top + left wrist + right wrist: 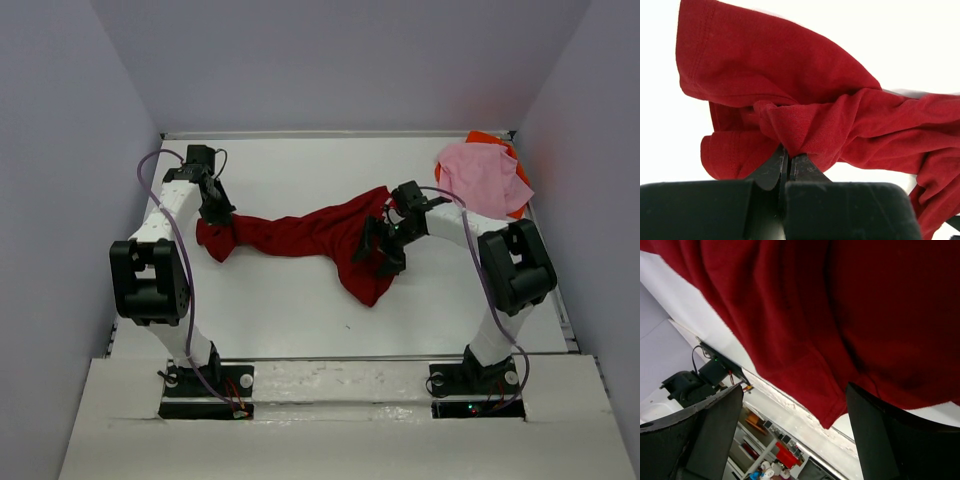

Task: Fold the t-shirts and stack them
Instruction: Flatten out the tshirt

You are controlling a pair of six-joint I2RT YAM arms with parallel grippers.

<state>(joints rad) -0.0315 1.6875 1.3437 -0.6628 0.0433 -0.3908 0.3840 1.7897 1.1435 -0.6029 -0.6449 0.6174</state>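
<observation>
Toward nine o'clock on the table [300, 320], my left gripper [788, 160] is pressed together on a bunched edge of the dark red t-shirt [300, 235]. The shirt stretches from there across to the middle, and its loose end droops toward six o'clock. Near the centre, my right gripper [385, 240] stands spread wide, red cloth draped in front of its fingers [880, 435], none of it pinched. At two o'clock, in the far corner, the light pink t-shirt [482, 178] lies crumpled on top of the bright orange t-shirt [487, 137], well apart from both grippers.
</observation>
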